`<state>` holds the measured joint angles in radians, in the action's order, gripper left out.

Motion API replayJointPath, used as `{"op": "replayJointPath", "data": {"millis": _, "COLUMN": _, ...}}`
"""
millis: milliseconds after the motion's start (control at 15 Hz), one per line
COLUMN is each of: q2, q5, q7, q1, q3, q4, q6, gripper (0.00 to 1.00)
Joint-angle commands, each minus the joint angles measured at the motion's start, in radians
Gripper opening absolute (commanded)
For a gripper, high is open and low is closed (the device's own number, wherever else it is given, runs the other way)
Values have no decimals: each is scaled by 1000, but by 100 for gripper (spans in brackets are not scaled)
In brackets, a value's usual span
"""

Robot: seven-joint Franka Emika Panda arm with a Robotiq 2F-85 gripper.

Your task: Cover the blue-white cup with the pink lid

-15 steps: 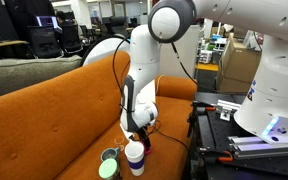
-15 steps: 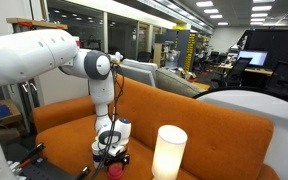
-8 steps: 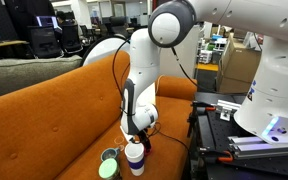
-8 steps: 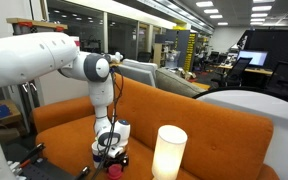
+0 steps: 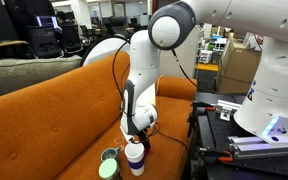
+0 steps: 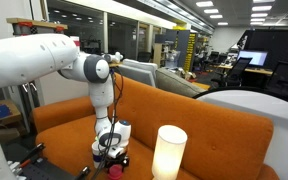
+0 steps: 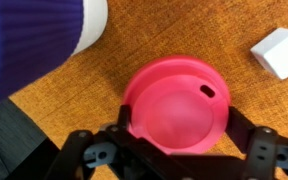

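While the gripper (image 7: 176, 130) pinches the pink lid (image 7: 174, 105) by its rim, the blue-white cup (image 7: 34, 40) stands just beside it on the orange sofa (image 5: 44, 110).

Seen from the wrist, left to right: the cup's ribbed blue wall and white band fill the upper-left corner, the lid sits in the middle between the two dark fingers (image 7: 126, 128) – one at each side of its edge – and a small white block (image 7: 281, 52) lies apart at the upper right on the cushion; whether the lid rests on the fabric or hangs just above it cannot be told. In an exterior view a green round cup (image 5: 109, 156) and a light green lid (image 5: 107, 170) lie just left of the blue-white cup, with the arm reaching down right behind it. In an exterior view a tall white cylinder (image 6: 169, 152) stands in the foreground, right of the arm.
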<state>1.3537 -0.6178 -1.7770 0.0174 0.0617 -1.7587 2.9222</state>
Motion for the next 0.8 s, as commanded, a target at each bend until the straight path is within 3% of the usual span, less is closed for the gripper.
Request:
{"op": "replayJointPath", "data": {"millis": 0, "q2": -33, "q5": 5, "q7": -8, "q1": 10, "q3": 6, "q4": -28, "q6": -7, "gripper": 67}}
{"op": "replayJointPath", "data": {"millis": 333, "q2": -135, "q5": 3, "q7": 8, "q1": 18, "q3": 29, "q4": -129, "q6": 5, "gripper": 67}}
{"op": "replayJointPath", "data": {"millis": 733, "q2": -351, "q5": -7, "q7": 67, "q1": 52, "q3": 13, "q4": -335, "q6": 107, "gripper": 67}}
